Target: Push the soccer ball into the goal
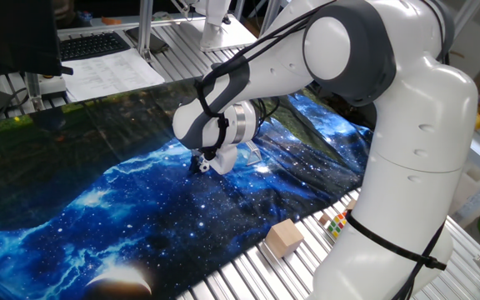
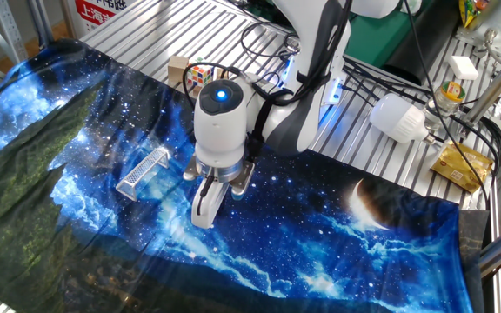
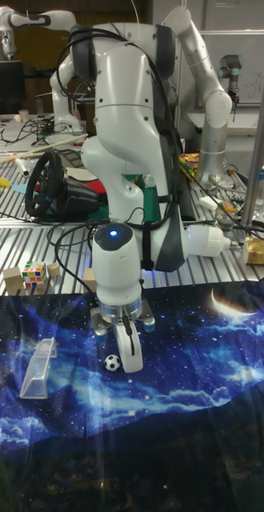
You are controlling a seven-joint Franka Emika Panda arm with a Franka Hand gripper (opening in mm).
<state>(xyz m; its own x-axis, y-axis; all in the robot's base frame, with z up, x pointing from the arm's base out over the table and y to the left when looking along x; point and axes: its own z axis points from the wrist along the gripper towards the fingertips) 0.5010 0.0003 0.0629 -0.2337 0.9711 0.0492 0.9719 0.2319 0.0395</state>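
My gripper [image 3: 130,362]: lowered to the galaxy-print cloth [image 3: 188,400], fingers together, holding nothing. Soccer ball [image 3: 111,362]: on the cloth, just beside my fingertips on the goal side. Goal [image 3: 38,367]: lying on the cloth, apart from the ball. Wooden block [image 1: 284,237] and puzzle cube [image 3: 34,275]: off the cloth, on the slatted table [image 2: 146,35].

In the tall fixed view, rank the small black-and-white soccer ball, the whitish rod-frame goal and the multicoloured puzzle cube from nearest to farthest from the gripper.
1. Black-and-white soccer ball: right beside the gripper.
2. Whitish rod-frame goal: farther out on the same side, on the starry cloth.
3. Multicoloured puzzle cube: farthest, off the cloth on the metal slats.
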